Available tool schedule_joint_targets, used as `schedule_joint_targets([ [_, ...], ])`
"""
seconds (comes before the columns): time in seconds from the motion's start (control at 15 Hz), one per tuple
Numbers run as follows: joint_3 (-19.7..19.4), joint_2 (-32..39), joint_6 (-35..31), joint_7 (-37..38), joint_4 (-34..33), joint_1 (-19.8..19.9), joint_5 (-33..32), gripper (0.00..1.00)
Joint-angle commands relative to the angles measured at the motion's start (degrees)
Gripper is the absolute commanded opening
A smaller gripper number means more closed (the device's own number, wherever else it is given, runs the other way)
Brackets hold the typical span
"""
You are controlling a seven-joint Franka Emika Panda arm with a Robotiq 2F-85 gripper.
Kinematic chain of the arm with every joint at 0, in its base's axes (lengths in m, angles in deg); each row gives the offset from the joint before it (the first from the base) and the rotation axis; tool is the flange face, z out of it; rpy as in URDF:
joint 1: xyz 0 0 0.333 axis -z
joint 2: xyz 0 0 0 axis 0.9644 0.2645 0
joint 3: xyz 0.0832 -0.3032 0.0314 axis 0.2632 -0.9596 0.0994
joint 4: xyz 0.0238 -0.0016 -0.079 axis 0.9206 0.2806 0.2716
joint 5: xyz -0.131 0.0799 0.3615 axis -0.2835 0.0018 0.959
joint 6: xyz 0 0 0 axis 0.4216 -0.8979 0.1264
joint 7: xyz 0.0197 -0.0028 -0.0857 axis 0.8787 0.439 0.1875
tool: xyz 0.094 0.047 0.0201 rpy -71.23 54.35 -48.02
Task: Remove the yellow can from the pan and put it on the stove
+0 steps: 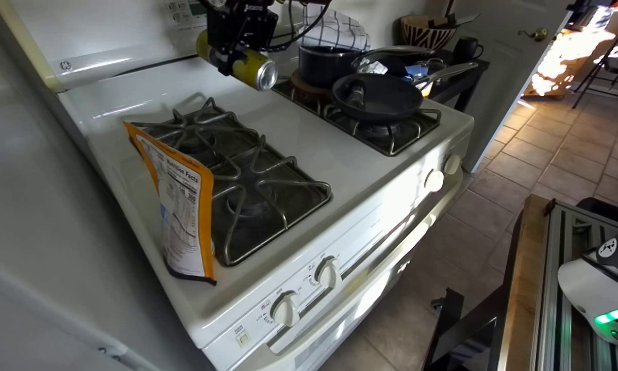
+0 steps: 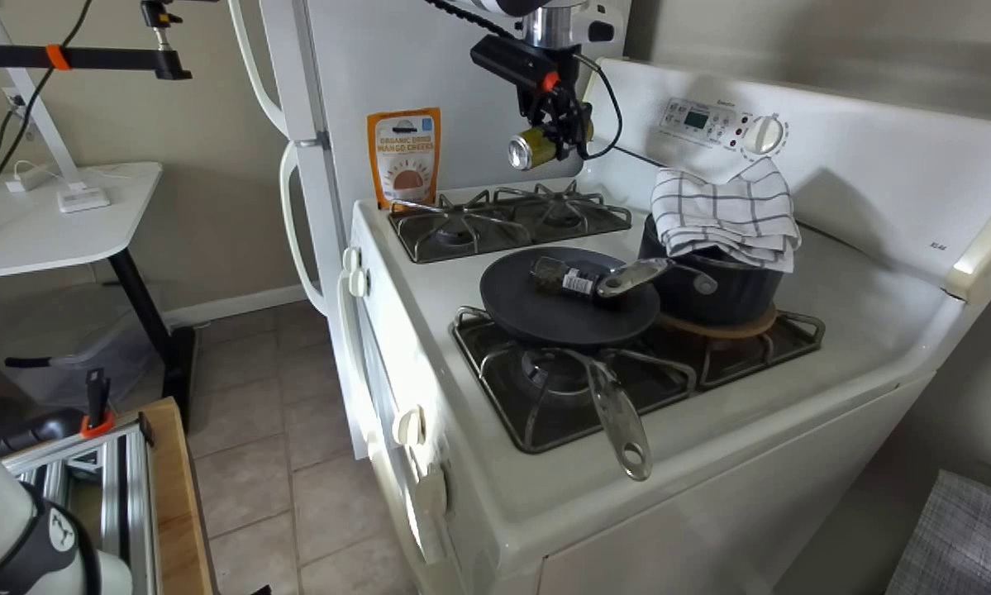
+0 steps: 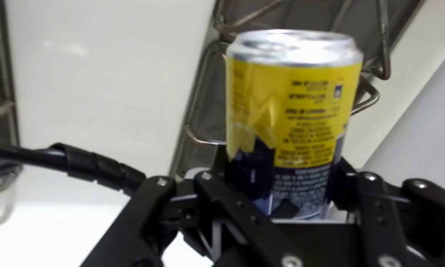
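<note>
The yellow can is held well above the stove in my gripper. The can lies roughly sideways in the air, its silver end pointing toward the stove's front. In an exterior view, the can and gripper are above the burner grates near the fridge. In the wrist view, the can sits between both fingers of the gripper, its yellow upper part sticking out. The dark pan rests on a front burner of the white stove; the pan also shows in an exterior view.
An orange-yellow packet stands at the stove edge beside the fridge. A small dark jar lies in the pan. A dark pot with a checked cloth stands behind the pan. Raised grates cover the burners.
</note>
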Motion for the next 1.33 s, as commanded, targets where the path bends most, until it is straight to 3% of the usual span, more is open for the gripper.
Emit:
schedule_joint_targets([
  [0.0,0.21,1.83,0.62,-1.0,-2.74,-0.73,0.21,0.6],
  [0.2,0.61,4.47,1.29,-2.0,-6.32,-1.08,0.23,0.6],
  [0.27,0.59,4.57,1.45,-2.23,-6.55,-0.95,0.23,0.35],
  [0.47,1.33,9.93,-0.73,-1.55,-11.49,-1.56,1.52,0.35],
  [0.87,4.15,24.39,-3.98,-1.34,-28.27,-4.61,3.55,0.35],
  [1.27,7.49,35.87,-0.43,0.71,-43.83,-7.09,6.0,0.35],
])
